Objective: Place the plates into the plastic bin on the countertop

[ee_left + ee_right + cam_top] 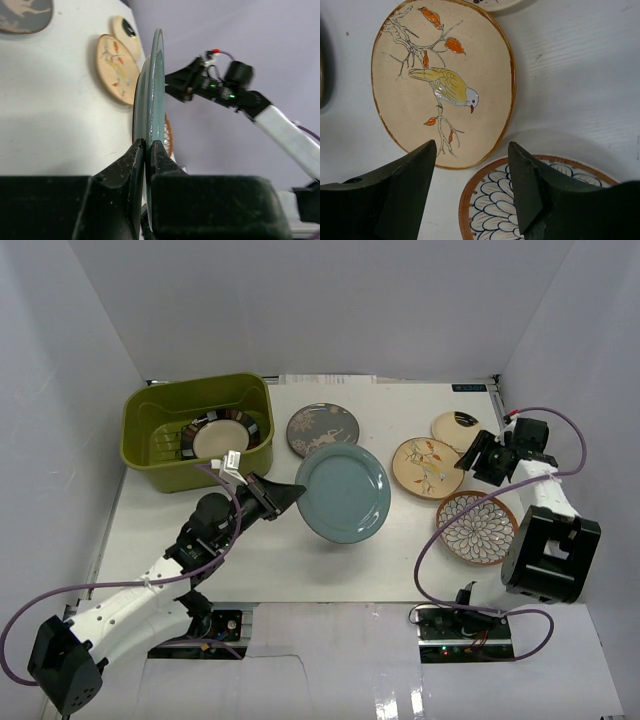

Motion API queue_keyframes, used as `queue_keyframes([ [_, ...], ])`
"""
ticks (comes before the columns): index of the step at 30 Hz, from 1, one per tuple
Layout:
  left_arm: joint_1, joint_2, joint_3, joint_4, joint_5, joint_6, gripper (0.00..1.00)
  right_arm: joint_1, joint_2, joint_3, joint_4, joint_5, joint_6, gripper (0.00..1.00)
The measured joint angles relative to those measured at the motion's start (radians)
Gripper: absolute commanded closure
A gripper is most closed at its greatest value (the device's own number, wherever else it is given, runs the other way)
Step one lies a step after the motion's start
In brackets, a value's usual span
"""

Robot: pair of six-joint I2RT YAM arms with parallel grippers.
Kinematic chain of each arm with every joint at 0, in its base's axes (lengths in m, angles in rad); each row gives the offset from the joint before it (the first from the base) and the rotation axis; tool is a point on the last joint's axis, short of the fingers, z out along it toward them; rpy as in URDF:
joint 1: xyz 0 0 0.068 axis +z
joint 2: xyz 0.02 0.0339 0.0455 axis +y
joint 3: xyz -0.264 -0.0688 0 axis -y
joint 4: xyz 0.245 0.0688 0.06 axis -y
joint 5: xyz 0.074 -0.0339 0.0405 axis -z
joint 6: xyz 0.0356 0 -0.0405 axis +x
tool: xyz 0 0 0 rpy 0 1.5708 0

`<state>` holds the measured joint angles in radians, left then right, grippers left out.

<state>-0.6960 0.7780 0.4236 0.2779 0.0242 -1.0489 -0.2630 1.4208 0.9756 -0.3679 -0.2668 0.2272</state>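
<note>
Left fingers (134, 167) pinch the blue plate (343, 493) by its rim, held clear for the bin (165, 475); right fingers (407, 187) spread open, hovering near the bird plate (442, 80).

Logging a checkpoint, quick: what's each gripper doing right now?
Left gripper: closed on the blue-grey plate at its rim.
Right gripper: open, holding nothing.

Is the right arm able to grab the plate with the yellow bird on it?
Probably yes. The right gripper hangs open close to the bird plate, with nothing between them.
</note>
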Motion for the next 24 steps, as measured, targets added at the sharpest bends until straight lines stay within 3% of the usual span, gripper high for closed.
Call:
queue_keyframes([
  [13,0.028,0.074,0.251,-0.06,0.051,0.035,1.0,-0.029,0.294,0.085,0.142,-0.106,-0.063,0.34],
  [15,0.05,0.098,0.29,-0.047,0.066,0.034,1.0,-0.029,0.265,0.04,0.231,-0.138,-0.026,0.3],
  [20,0.075,0.15,0.316,-0.004,0.074,0.019,1.0,0.013,0.002,-0.094,0.426,-0.325,0.164,0.02],
  [24,0.087,0.168,0.316,-0.019,0.085,0.012,1.0,0.117,-0.187,-0.151,0.723,-0.537,0.333,0.08],
])
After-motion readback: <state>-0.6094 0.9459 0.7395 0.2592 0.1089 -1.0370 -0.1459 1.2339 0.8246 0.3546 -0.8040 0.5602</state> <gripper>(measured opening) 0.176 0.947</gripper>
